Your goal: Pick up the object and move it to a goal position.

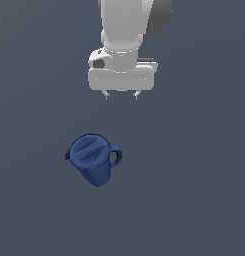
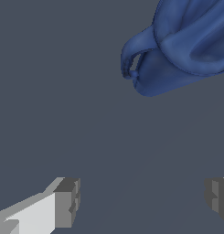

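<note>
The dark blue pitcher [image 1: 93, 158] stands upright on the grey surface, its round lid facing up and its loop handle [image 1: 115, 154] toward the exterior view's right. My gripper [image 1: 122, 95] hangs above and beyond it, offset to the exterior view's right, with its jaws apart and nothing between them. In the wrist view the pitcher [image 2: 186, 45] shows partly, with its handle [image 2: 131, 57], well away from my two fingertips [image 2: 67, 201].
A plain grey surface [image 1: 194, 190] lies all around the pitcher. No other objects show.
</note>
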